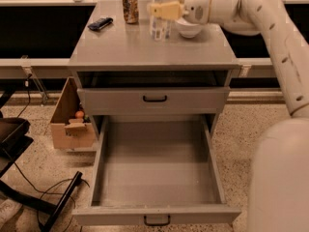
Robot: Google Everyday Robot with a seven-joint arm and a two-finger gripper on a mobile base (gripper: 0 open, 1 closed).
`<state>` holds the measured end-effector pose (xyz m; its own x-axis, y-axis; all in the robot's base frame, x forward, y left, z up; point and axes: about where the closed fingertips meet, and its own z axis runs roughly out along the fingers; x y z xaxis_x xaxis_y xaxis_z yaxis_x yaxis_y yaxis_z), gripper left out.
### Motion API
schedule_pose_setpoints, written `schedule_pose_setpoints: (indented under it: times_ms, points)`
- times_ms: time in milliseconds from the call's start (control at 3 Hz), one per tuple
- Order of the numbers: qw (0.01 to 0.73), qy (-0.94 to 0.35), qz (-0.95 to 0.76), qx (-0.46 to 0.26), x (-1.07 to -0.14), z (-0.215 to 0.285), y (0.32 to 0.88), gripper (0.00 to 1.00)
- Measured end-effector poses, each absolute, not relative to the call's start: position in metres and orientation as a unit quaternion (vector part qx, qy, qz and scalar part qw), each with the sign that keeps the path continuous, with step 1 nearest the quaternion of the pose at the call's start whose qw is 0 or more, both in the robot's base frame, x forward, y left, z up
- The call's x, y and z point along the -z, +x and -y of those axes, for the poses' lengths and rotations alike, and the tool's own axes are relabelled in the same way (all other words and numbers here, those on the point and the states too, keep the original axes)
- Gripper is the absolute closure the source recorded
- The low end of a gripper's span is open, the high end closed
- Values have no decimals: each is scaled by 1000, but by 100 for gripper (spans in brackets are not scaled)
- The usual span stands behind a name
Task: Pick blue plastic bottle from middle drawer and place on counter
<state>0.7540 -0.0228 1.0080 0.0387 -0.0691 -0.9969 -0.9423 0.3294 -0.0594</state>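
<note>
The blue plastic bottle (160, 18) is clear, stands upright, and is held at the back middle of the counter (145, 45), its base well above the surface. My gripper (164, 9) is shut on the bottle's upper body, reaching in from the right with its yellowish fingers (166, 9) around it. The bottle's cap is cut off by the top edge. The middle drawer (157, 170) is pulled fully open below and its grey floor is bare.
A brownish drink can (129, 7) and a dark phone-like object (100, 23) sit at the back left of the counter. A white bowl (189, 28) sits just right of the bottle. A cardboard box (71, 117) stands left of the cabinet. The other drawer front (154, 99) is closed.
</note>
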Motion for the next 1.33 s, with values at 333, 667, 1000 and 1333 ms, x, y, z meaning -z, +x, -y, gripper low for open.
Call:
schedule_pose_setpoints:
  times_ms: [333, 667, 1000, 1333]
  points:
    - [591, -414, -586, -369, -1023, -9, 811, 100]
    - [589, -399, -595, -375, -1013, -27, 837, 100]
    - [570, -363, -619, -400, -961, -37, 868, 100]
    - [558, -342, -629, -420, -929, -43, 882, 100]
